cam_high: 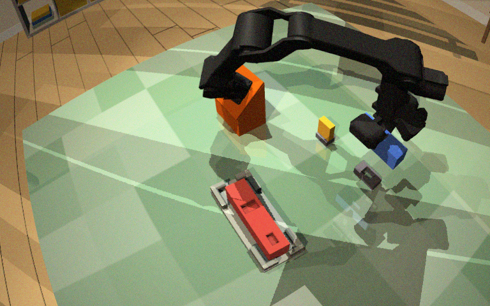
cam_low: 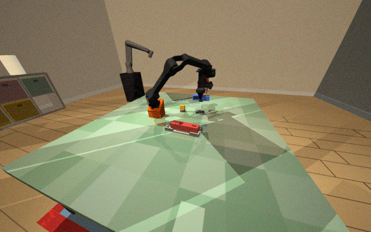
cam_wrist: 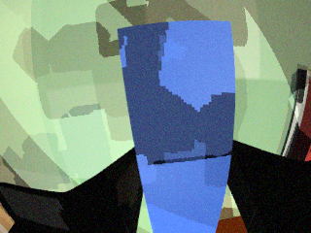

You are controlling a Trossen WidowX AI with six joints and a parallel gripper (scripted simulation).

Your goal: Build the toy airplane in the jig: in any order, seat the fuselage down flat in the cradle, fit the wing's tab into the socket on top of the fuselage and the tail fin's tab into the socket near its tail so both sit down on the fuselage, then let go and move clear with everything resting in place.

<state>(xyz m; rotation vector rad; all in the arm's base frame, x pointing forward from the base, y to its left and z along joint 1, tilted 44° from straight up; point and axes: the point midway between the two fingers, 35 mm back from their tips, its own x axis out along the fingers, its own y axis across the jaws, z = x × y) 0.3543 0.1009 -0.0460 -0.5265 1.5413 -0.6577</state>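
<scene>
The red fuselage (cam_high: 261,222) (cam_low: 186,126) lies lengthwise in the pale jig (cam_high: 238,229) and looks level, with both top sockets open. My gripper (cam_high: 387,131) (cam_wrist: 181,147) is shut on the blue wing (cam_high: 386,155) (cam_low: 205,97) (cam_wrist: 182,126), gripping it across its width near the middle. The wing is raised above its small dark stand (cam_high: 358,169) (cam_low: 200,111). Its tab is hidden from view. The yellow tail fin (cam_high: 326,128) (cam_low: 182,107) stands upright in another small dark holder (cam_high: 325,140).
The orange block (cam_high: 254,113) (cam_low: 156,112) under the arm's base stands at the back left of the jig. The tail fin's holder is between this block and the wing's stand. A shelf (cam_low: 23,94) and a dark pedestal with a grey arm (cam_low: 132,86) are off the table.
</scene>
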